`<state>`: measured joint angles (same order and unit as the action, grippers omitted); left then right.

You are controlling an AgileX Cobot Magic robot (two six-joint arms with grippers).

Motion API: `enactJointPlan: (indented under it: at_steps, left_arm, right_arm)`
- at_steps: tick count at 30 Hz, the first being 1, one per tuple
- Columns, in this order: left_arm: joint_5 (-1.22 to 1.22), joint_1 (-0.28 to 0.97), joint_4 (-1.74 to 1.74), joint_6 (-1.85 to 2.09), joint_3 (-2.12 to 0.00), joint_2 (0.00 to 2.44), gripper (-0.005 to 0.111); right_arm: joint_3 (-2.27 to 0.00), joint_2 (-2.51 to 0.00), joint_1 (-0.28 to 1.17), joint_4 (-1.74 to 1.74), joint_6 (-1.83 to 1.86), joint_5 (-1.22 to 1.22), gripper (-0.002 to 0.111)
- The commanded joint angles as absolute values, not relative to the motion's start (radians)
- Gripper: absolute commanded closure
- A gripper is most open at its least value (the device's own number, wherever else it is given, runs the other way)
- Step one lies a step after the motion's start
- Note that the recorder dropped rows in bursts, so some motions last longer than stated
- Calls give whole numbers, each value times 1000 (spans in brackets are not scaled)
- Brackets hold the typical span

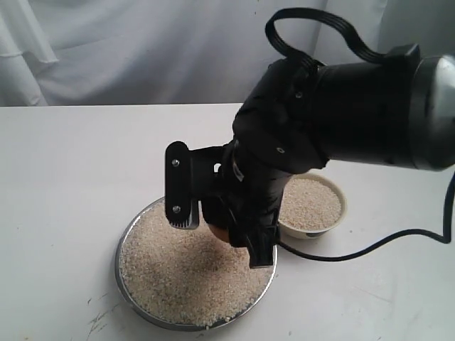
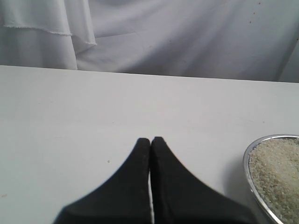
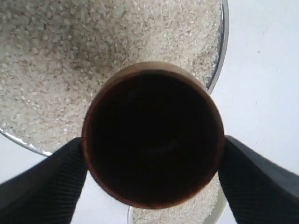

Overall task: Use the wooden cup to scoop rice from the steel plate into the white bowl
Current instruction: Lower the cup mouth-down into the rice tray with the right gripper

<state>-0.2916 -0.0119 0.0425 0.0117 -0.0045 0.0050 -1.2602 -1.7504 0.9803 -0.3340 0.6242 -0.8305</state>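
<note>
Since the wooden cup (image 3: pixel 153 135) is small, stiff and smooth-sided, we judge it light but apt to twist or slip between flat pads. The sound hold is across its round wall, and that is how the right gripper (image 3: pixel 155 164) has it, one finger on either side, spread wide to span the cup. The rice (image 1: pixel 178 273) is loose grain that will pour and scatter at any tilt, so a loaded cup needs to be kept level.

The cup hangs over the steel plate (image 1: pixel 118 264), above its far right rim. The plate lies well clear of the table's (image 1: pixel 71 177) far edge, with the white bowl (image 1: pixel 316 231) just beside it on the right.

From the exterior view we see rice in the bowl, but the gripper hides nearly all of the cup. The right wrist view looks straight into the cup's mouth: dark, with no grains that we can make out. Only the left wrist view shows the left gripper (image 2: pixel 150 140), its fingers pressed together on nothing, over bare table near the plate's rim.
</note>
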Motion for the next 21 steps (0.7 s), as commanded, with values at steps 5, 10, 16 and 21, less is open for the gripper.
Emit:
enactJointPlan:
  at_steps: [5,10,16,21]
  left_arm:
    - [-285,-10,43,9,0,0,107]
    - [-285,-10,43,9,0,0,107]
    - [-285,-10,43,9,0,0,107]
    - [-285,-10,43,9,0,0,107]
  right_arm:
    - [-1347,-1857,948,-273,645,-936,108]
    - [-1401,-1938,948,-239,690,-951,108]
    - [-1455,-2023,948,-184,738,-976,108]
    - [-1465,-2039,948,-164,747,-938,108]
